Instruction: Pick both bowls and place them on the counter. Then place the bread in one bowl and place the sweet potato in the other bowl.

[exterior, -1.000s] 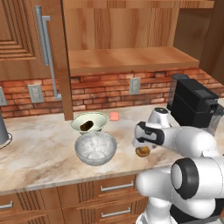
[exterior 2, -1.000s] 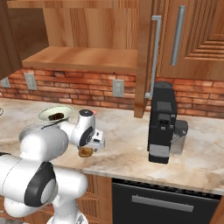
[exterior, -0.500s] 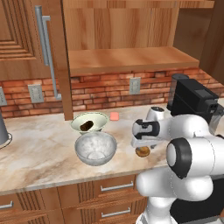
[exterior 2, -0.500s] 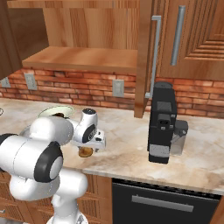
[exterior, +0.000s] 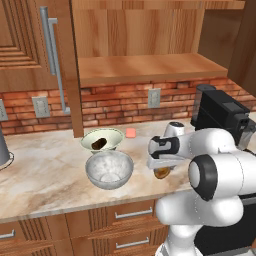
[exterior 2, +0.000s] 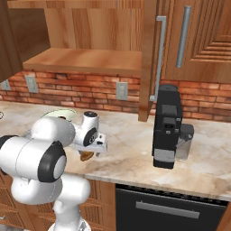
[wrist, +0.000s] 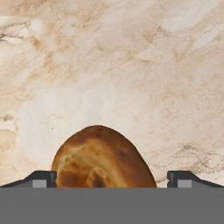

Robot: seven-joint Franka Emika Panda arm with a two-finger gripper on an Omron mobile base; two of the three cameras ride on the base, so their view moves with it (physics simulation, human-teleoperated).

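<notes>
- On the broad beige-and-cream marbled stone counter [exterior: 45,175], every place below was given relative to the mottled grey stone-look bowl [exterior: 109,170], which stood near the front edge.
- Just behind that grey bowl and touching it or nearly so sat the cream-white bowl with a pale green inside [exterior: 102,139], with the small dark brown oblong sweet potato [exterior: 98,143] already lying in it.
- The grey bowl itself looked empty.
- The small round tan-brown bread bun [exterior: 162,173] lay on the bare counter to the right of the grey bowl, at about the same depth from the front edge.
- The robot's white two-finger gripper [exterior: 161,167] hung directly over the bun, pointing down at it.
- In the hand view the bun [wrist: 103,158] sat centred between the two dark fingertips [wrist: 41,178], one to each side and gripping it.
- The jaws stood spread wide and held the bun.
- The bun looked nearly round, so its long axis probably mattered little for the grasp.
- My judgement: the coming move was a lift of the held bun, then a carry leftward to the grey bowl.
- Compared with a second before, the gripper had shifted slightly and lined up more squarely above the bun, while both bowls and the sweet potato lay where they had been and the bun had tilted slightly.
</notes>
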